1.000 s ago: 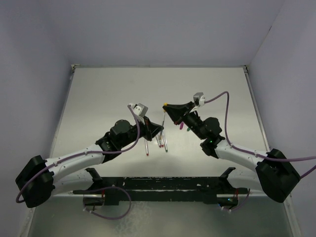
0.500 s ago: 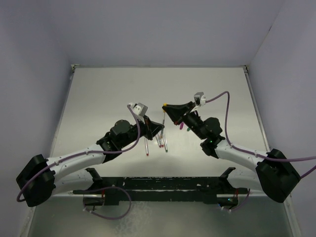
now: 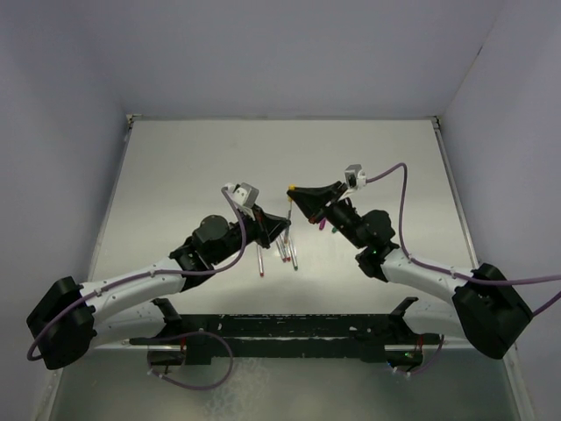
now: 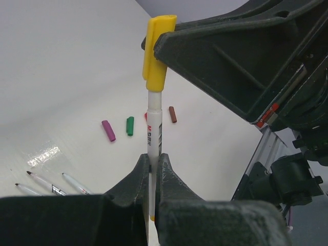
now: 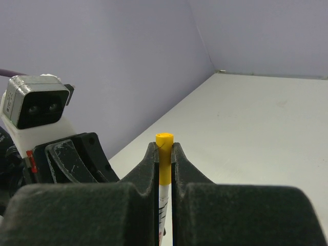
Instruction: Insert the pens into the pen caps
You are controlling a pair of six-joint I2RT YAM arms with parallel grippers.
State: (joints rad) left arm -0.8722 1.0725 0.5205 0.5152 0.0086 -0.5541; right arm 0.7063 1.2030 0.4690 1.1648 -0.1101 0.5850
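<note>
Right gripper [image 5: 164, 149] pinching yellow cap [image 4: 156, 56], pen [image 4: 154, 136] inserted

Soft, even light is cast from above; shadows are faint. Glare is seen on the desk [image 4: 43, 154], and the left claw [image 4: 152, 163] is blurred nearest the lens.

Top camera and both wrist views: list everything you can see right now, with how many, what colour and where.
held pen: one, white, upright, top end in the yellow cap
yellow cap: one, yellow, on the held pen's top
loose pens: four visible, white, lying on the table
purple cap: one, purple, lying on the table
green cap: one, green, beside the purple cap
red cap: one, dark red, past the green cap; a second red one shows partly behind the held pen
table: one, white
left tool: one, black, shut on the held pen
right tool: one, black, shut on the yellow cap
</note>
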